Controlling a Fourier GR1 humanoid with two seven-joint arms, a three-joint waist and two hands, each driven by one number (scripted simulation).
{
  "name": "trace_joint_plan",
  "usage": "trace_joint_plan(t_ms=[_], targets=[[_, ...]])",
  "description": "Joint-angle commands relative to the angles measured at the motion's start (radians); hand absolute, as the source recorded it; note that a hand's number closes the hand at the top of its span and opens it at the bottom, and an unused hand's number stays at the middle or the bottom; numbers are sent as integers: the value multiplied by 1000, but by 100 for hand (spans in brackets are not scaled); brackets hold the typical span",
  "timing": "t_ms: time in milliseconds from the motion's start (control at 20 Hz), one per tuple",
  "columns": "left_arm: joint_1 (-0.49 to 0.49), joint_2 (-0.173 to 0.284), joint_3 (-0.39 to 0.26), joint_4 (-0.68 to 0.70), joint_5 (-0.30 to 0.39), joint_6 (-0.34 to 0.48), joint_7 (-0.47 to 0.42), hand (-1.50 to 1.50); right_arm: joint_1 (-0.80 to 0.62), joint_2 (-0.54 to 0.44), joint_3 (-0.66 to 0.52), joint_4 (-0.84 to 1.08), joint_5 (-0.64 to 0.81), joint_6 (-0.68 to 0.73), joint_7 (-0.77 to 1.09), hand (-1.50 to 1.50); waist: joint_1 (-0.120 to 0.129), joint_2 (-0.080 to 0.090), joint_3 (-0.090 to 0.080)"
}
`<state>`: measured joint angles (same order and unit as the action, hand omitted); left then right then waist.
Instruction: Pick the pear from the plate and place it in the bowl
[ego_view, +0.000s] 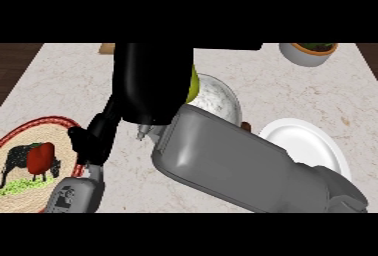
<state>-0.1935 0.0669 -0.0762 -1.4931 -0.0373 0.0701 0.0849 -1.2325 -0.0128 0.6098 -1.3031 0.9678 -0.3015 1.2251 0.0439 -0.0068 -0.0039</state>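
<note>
Leftmost, a patterned plate (22, 137) carries a red item. Left hand (87, 142) beside it; grip unreadable. Right hand (151, 85) hangs over the bowl (220, 97), seemingly clasping the pear (193, 82), mostly hidden. White plate (306, 142) right; potted plant (310, 52) beyond.

The right hand (151, 82) hides most of the pear (194, 82) and part of the bowl (221, 100).

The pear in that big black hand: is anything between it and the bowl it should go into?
Nothing visible does. The right hand holds the pear, a yellow-green sliver at its edge, right at the bowl. The forearm hides part of the bowl.
</note>
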Motion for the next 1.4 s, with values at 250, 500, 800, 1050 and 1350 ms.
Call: trace_joint_plan(t_ms=[250, 500, 800, 1050, 1350], targets=[[28, 37, 52, 13, 11, -8, -52, 0, 22, 12, -48, 174, 47, 73, 119, 150, -39, 6, 3], [36, 48, 47, -59, 35, -34, 18, 0, 93, -6, -120, 224, 87, 44, 29, 150, -40, 4, 4], [51, 3, 22, -15, -12, 13, -39, 0, 290, -9, -125, 222, 145, -10, -46, 150, -49, 7, 4], [48, -9, 15, -37, -11, 22, 5, 0, 409, 0, -248, 191, 18, -71, -162, 150, -46, 8, 5], [26, 38, 67, -27, 35, -35, -12, 0, 546, 12, -224, 128, -132, -149, -364, -150, -39, 8, 4]])
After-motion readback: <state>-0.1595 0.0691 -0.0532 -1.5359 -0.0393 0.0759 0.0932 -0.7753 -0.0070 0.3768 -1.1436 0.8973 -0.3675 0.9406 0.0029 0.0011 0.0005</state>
